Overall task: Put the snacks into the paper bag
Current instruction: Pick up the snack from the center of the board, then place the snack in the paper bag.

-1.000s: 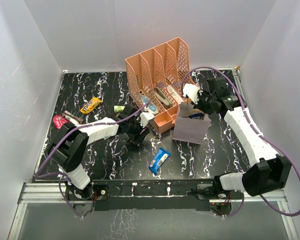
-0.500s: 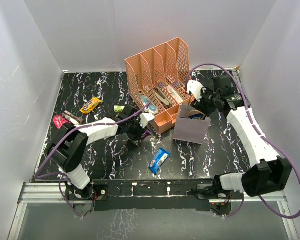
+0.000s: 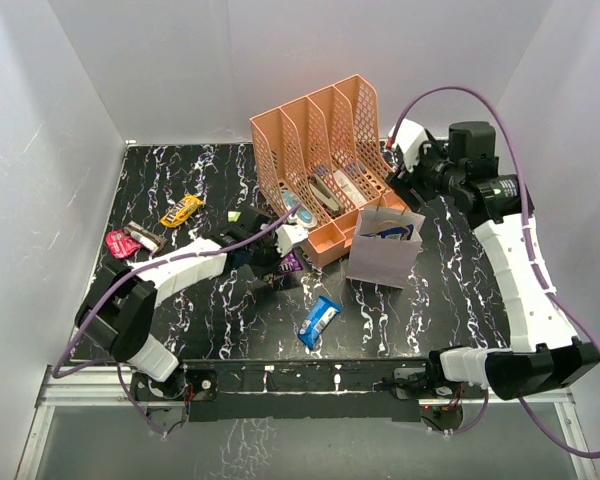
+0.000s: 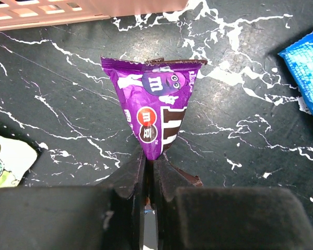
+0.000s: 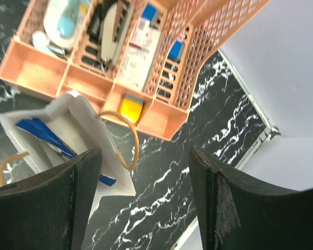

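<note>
My left gripper (image 4: pixel 151 159) is shut on the middle of a purple snack packet (image 4: pixel 156 104), which it is lifting off the black marble table just in front of the peach organiser; the same gripper (image 3: pixel 278 262) and packet (image 3: pixel 292 262) show in the top view. The pale paper bag (image 3: pixel 385 252) stands right of the organiser with a dark blue packet (image 3: pixel 390 231) inside. My right gripper (image 3: pixel 405 172) hangs open and empty above and behind the bag (image 5: pixel 68 122), whose blue packet (image 5: pixel 41 136) shows below. Loose snacks: blue-white bar (image 3: pixel 319 320), yellow-orange (image 3: pixel 181 210), red (image 3: pixel 120 241), green (image 3: pixel 240 217).
The peach mesh organiser (image 3: pixel 320 150) stands at the back centre holding pens and tools, close to both grippers. White walls enclose the table on three sides. The blue bar's corner (image 4: pixel 308 73) lies right of the left gripper, a pale green packet (image 4: pixel 5 161) to its left.
The left gripper has closed on the purple packet. The right gripper has opened, leaving the dark blue packet in the bag, and has risen back toward the right rear.
</note>
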`<action>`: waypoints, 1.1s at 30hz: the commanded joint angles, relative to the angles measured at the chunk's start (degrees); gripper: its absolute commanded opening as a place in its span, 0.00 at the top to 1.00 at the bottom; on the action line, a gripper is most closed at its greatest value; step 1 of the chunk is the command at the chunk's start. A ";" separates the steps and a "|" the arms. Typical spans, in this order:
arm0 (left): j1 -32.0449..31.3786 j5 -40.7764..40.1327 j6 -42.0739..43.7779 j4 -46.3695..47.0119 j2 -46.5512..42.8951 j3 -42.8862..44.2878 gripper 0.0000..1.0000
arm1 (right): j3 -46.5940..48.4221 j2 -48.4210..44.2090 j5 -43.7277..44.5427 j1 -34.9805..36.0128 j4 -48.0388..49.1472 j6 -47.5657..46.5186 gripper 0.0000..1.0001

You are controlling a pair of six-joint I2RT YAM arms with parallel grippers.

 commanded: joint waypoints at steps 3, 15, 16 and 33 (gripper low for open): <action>-0.25 1.19 3.52 -7.33 -4.82 7.85 1.00 | 8.21 2.29 -13.78 0.31 2.44 11.36 0.29; -0.25 -1.77 7.22 -15.07 -5.97 28.96 1.00 | 15.25 14.51 -23.28 3.97 11.85 31.84 0.29; -0.25 -1.36 7.14 -15.53 -5.66 30.62 1.00 | 16.47 16.26 -24.00 4.32 11.62 32.82 0.29; -0.25 2.88 2.67 -16.02 -4.19 37.47 1.00 | 16.40 23.41 -31.96 9.86 12.09 37.81 0.36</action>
